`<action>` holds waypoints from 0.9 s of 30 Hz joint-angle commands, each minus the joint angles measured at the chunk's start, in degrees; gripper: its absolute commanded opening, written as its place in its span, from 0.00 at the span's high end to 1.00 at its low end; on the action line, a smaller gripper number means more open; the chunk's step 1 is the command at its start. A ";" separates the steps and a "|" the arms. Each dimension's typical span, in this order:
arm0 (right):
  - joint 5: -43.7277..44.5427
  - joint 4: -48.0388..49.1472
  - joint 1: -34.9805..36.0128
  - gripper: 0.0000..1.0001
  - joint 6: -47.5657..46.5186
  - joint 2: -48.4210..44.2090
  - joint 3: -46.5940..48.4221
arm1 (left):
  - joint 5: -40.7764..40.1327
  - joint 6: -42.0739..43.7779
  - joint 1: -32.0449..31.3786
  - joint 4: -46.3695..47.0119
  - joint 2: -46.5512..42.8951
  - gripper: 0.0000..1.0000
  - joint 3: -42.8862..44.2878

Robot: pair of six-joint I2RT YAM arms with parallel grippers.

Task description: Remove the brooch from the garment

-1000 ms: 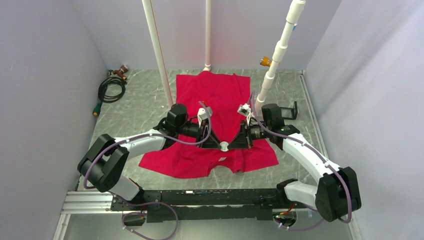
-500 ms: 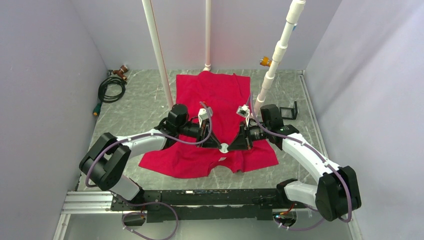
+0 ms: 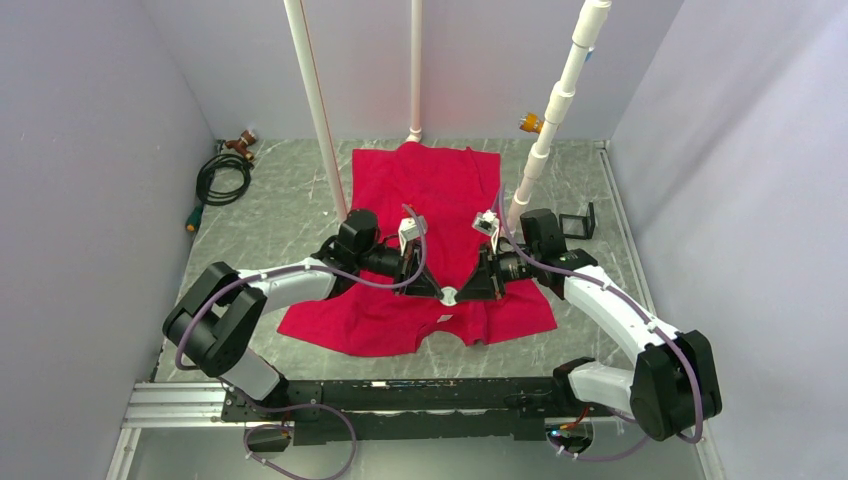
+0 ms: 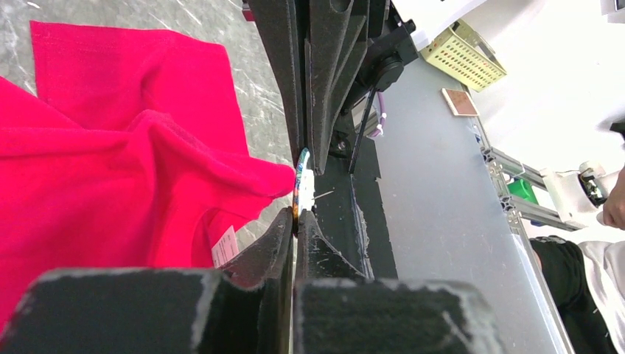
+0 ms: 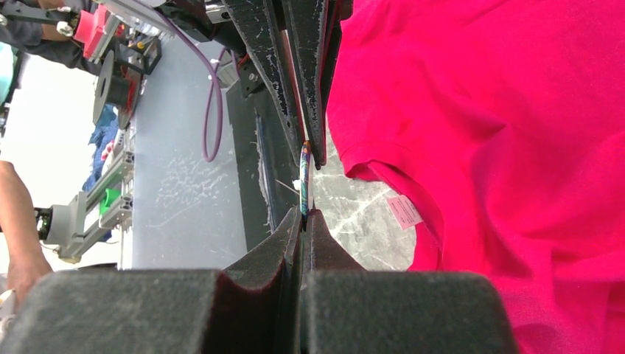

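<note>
Brooch (image 3: 448,294) is above the 6 o'clock end of the garment (image 3: 420,195), by the neckline, edge-on in both wrist views. We see the left gripper (image 3: 438,291) reaching from 9 o'clock, pinched on its rim. The right gripper (image 3: 459,292), from 3 o'clock, is clamped on the opposite rim. Red fabric lies below the brooch. The neck label (image 3: 443,318) lies just at 6 o'clock of it.

White arm shells (image 3: 600,300), black joints (image 3: 215,325), looping purple cables (image 5: 216,88), black wedge-shaped pincer fingers (image 4: 273,251) with scuffed faces.
</note>
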 commanded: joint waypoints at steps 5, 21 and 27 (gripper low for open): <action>1.79 1.52 0.16 0.52 -2.85 0.59 2.69 | 2.81 -9.16 0.65 12.75 2.51 1.00 0.24; 7.55 6.69 -0.60 0.40 1.54 0.15 2.33 | 0.29 -29.13 4.49 35.34 8.95 1.00 -2.20; 8.11 8.42 -0.50 0.42 4.35 1.01 3.27 | -1.27 -28.15 4.49 32.92 7.82 1.00 -2.73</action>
